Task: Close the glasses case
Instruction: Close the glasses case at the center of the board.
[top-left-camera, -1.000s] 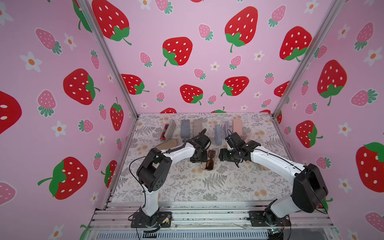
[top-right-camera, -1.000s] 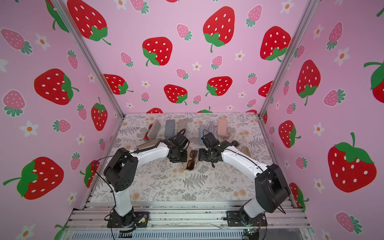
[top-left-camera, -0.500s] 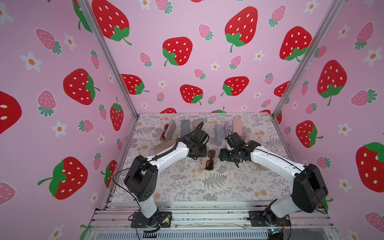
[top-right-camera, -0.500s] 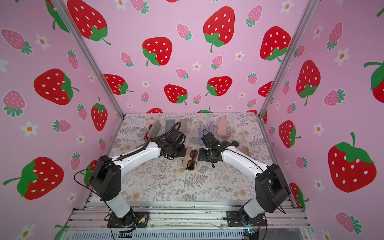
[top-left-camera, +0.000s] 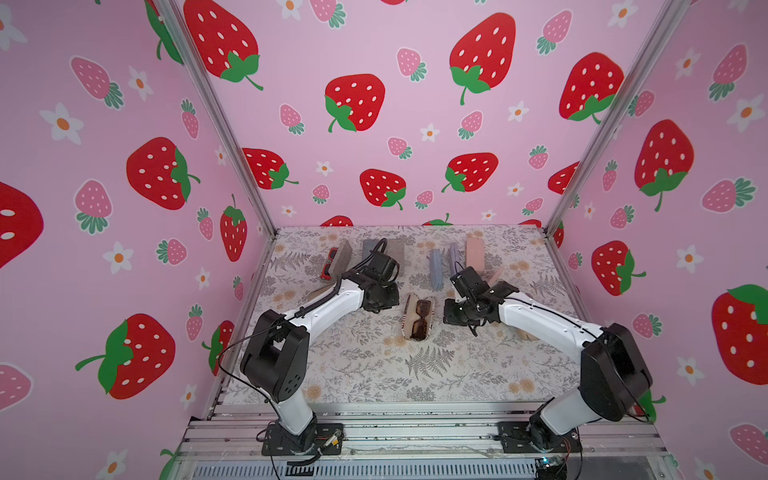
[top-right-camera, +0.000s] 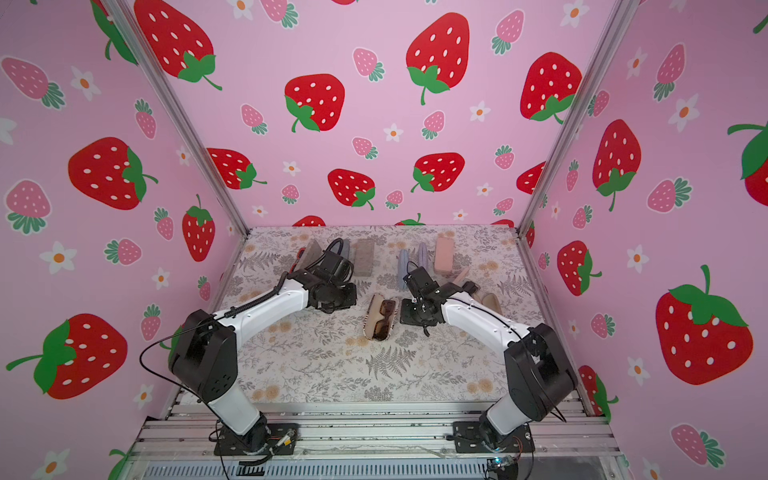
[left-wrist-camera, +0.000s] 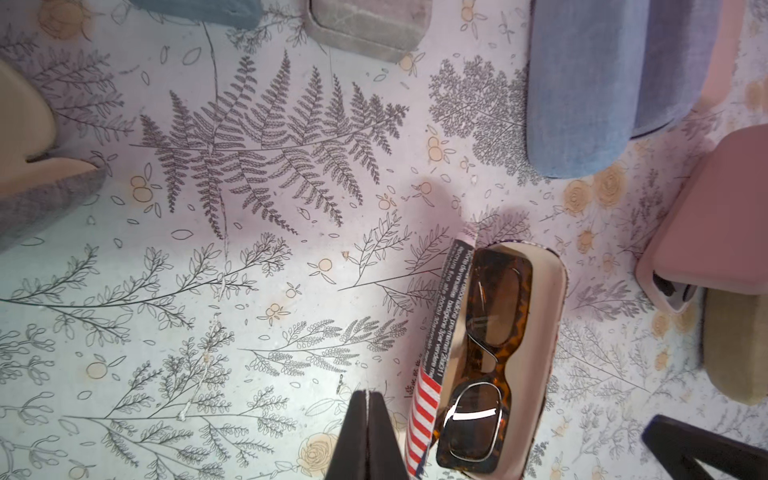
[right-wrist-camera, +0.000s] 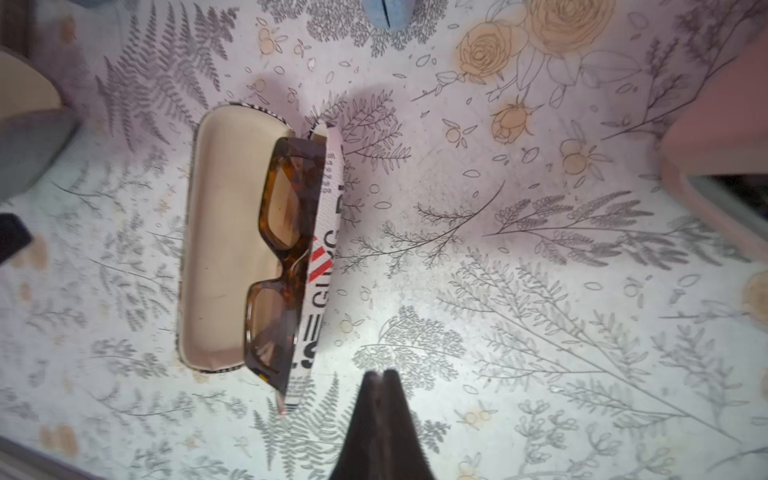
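The glasses case (top-left-camera: 410, 312) (top-right-camera: 372, 316) lies open mid-table, cream lining up, with tortoiseshell sunglasses (top-left-camera: 422, 318) in it. Its printed outer wall with red and white stripes (left-wrist-camera: 428, 395) shows in the left wrist view, along with the cream inside (left-wrist-camera: 540, 332). In the right wrist view the cream lining (right-wrist-camera: 228, 232) and the sunglasses (right-wrist-camera: 282, 232) show. My left gripper (top-left-camera: 380, 299) (left-wrist-camera: 367, 392) is shut and empty, just left of the case. On the case's right side my right gripper (top-left-camera: 455, 311) (right-wrist-camera: 382, 372) is shut and empty, clear of it.
A row of other cases stands at the back: a grey case (top-left-camera: 395, 249), a blue one (top-left-camera: 435, 266), a lilac one (top-left-camera: 454, 253) and a pink one (top-left-camera: 475, 253). Red sunglasses (top-left-camera: 330, 266) lie at back left. A beige case (top-right-camera: 490, 303) sits beside the right arm.
Both grippers have gone from open to shut, with nothing in them. The left gripper has drawn back a little to the left of the case. The right arm has stayed put.
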